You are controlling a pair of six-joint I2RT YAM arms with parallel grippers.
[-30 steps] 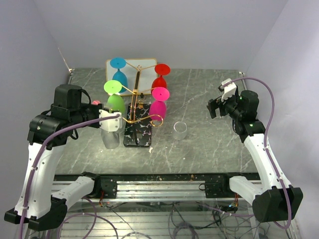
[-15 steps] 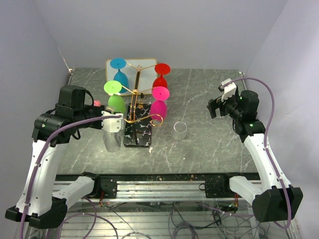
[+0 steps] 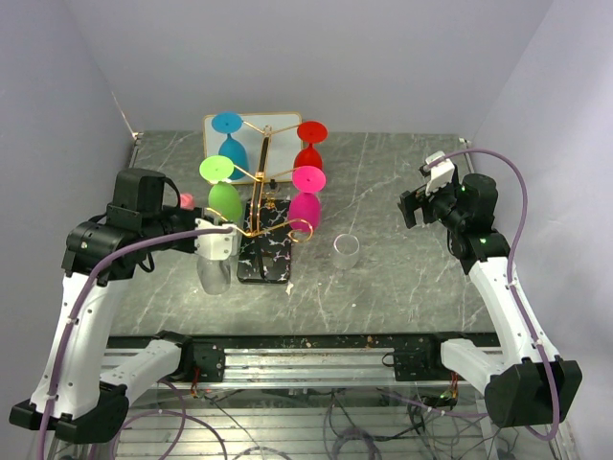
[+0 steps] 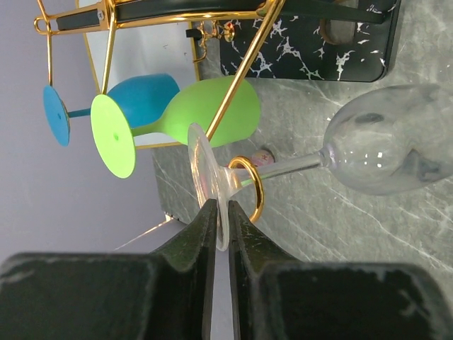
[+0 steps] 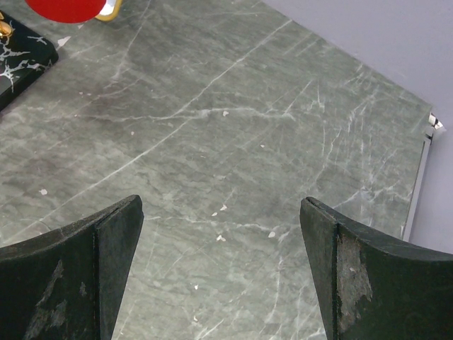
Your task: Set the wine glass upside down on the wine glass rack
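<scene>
Settling clear inverted wine glass (image 4: pixel 386 145) lower into scroll of thin gold wine glass rack (image 4: pixel 245 71), pinching its foot with left gripper (image 4: pixel 221 205), holding right gripper (image 5: pixel 221 202) wide, nearing release.

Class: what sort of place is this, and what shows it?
Likely a robotics lab bench: left arm and right arm bolted to a metal rail, plain walls around the table, loose cables underneath.

Overhead rear view, two wrist close-ups
</scene>
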